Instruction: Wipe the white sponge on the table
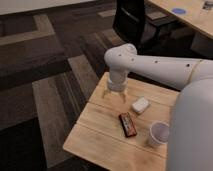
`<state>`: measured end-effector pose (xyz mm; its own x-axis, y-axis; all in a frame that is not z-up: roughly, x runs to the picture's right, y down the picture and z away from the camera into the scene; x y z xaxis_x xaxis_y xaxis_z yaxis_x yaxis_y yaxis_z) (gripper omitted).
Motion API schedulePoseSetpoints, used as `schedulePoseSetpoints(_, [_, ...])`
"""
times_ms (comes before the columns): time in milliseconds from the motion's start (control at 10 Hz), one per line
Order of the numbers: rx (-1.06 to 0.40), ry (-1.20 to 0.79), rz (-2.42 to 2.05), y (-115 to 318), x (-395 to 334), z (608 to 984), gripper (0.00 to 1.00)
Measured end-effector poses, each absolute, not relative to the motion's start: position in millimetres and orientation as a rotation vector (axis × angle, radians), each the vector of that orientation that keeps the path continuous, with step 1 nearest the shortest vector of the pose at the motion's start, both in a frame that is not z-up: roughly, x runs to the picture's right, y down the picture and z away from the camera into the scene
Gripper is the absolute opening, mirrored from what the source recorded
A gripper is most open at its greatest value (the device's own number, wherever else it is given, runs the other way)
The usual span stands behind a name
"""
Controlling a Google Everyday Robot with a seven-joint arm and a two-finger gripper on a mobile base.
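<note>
White sponge (141,105) lies flat toward the far right of the table (95,127), untouched and free on the planks; a dark bar (128,123) sits just in front of it, apart from it, and a white cup (159,134) stands upright nearer the front right edge.

The pincer (116,96) hangs fingers-down over the far part of the table, just to the left of the white sponge and not touching it; its two fingers are spread with nothing between them; whether the tips touch the wood cannot be told.

By my reading the task has barely begun; no grasp is made and no wiping is under way. What is left is nearly everything: shifting the pincer right over the sponge, closing on it, pressing it to the planks and dragging it across the bare wood, steering clear of the bar and the cup.

No brand or writing can be read; the bar's top shows dark red and black but no legible label; the cup is plain; the blue disc (177,11) on the far desk (195,22) bears no readable mark.
</note>
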<state>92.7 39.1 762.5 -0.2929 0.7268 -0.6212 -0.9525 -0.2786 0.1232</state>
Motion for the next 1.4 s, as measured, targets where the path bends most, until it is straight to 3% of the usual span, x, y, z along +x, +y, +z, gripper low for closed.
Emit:
schedulePoseSetpoints(300, [-0.429,0.634,1.936,37,156,779,0.65])
schedulePoseSetpoints(800, [-0.426,0.635,1.937,37,155,780,0.65])
schedulePoseSetpoints(1400, [-0.319,0.861,1.990,66,197,808,0.65])
